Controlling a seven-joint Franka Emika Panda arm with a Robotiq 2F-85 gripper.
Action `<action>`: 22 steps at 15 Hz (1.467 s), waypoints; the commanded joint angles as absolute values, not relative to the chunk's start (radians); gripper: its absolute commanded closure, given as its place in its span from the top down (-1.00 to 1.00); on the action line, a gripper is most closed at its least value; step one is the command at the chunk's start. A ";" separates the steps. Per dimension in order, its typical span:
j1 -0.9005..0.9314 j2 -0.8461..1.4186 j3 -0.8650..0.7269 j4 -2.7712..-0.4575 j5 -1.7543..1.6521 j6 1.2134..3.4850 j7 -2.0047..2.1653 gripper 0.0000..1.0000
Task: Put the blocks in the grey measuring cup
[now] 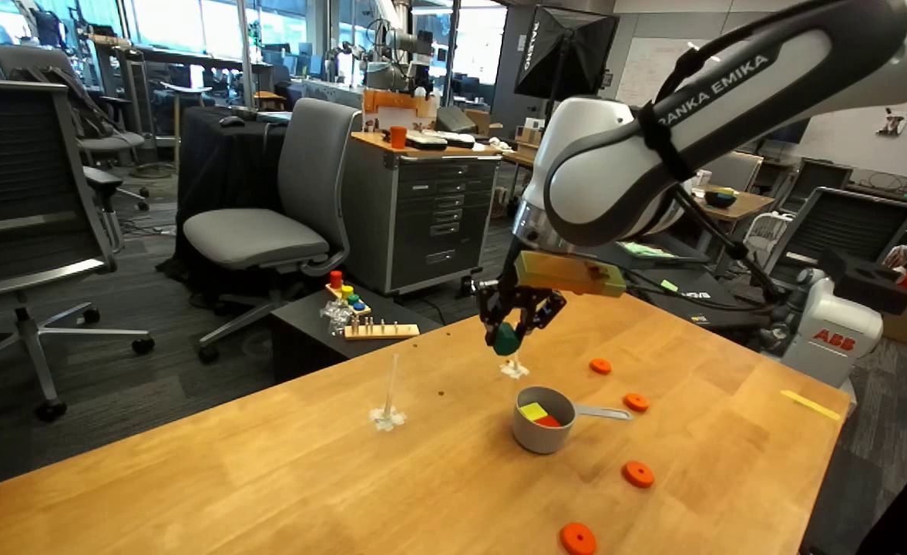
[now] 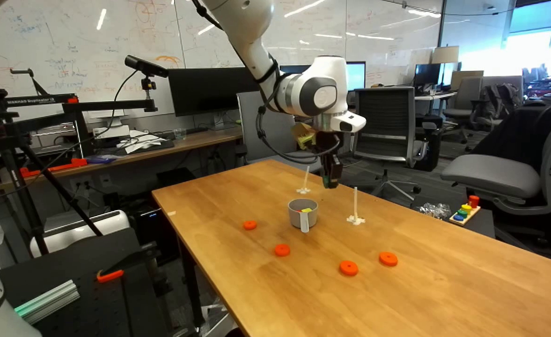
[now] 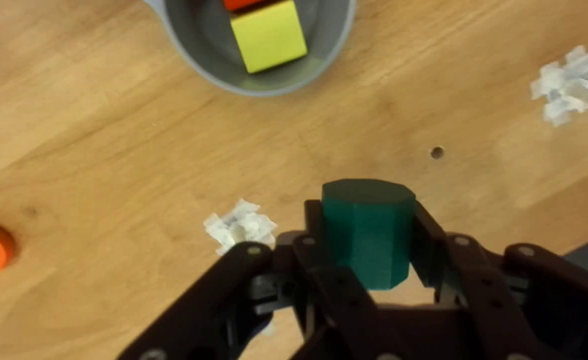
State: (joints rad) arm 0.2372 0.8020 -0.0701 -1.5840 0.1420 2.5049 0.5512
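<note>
Faceted green block (image 3: 368,237) in gripper (image 3: 368,225) above grained wood (image 3: 124,165)

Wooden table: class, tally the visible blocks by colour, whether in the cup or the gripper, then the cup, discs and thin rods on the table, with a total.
Yellow block: 1
Red block: 1
Green block, held in the gripper: 1
Grey measuring cup: 1
Orange discs: 4
Thin rods: 2
Total: 10

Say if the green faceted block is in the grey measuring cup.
Out: in the wrist view, the black gripper holds the block clear of the cup.
</note>
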 commanded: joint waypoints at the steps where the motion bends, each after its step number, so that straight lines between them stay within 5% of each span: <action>1: 0.262 0.705 -0.068 -1.656 0.134 2.551 0.579 -0.65; 22: 0.253 0.584 -0.028 -2.004 0.204 2.766 0.631 -0.65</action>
